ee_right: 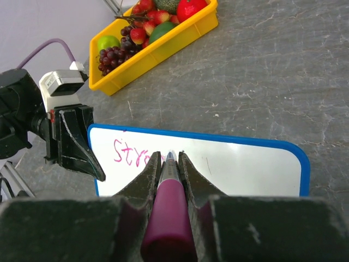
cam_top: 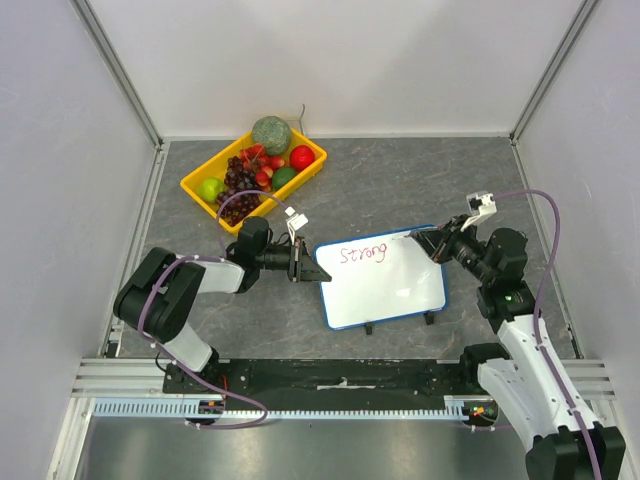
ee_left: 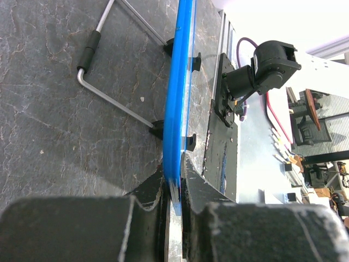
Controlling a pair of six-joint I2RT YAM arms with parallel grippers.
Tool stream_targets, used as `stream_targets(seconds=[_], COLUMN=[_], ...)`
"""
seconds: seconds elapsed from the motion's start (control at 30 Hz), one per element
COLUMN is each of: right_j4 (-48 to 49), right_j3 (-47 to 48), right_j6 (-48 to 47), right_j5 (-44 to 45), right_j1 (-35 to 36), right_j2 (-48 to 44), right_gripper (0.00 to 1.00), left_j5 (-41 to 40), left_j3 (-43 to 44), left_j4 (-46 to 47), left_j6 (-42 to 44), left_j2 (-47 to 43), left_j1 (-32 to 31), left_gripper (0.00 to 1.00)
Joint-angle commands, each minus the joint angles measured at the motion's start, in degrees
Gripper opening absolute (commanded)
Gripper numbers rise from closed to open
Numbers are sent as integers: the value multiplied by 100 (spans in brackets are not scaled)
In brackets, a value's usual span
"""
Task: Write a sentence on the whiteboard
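Pinches the left blue rim of the whiteboard (cam_top: 390, 290), propped mid-table, tight in the left gripper (cam_top: 322, 273). Clamps a pink marker (ee_right: 167, 213) in the right gripper (ee_right: 169, 162), tip by the board's top edge, right of the sentence (cam_top: 363, 254), reading only "Strong"

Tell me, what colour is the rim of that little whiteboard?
Bright blue; the whiteboard shows its rim best in the left wrist view.
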Motion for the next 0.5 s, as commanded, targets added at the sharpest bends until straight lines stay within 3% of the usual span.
stream_targets(seconds=[0.0, 0.47], right_j4=[-400, -1262], right_j3=[383, 445], right_j6=[-447, -923], right_j5=[132, 1134], right_j1=[-7, 292], right_j2=[-201, -719], right_gripper=[0, 0], left_j5=[-264, -220], left_j3=[-145, -136], left_j4=[-271, -131], left_j6=[566, 460], left_j2=[31, 101], left_j1=[31, 31], left_gripper=[2, 2])
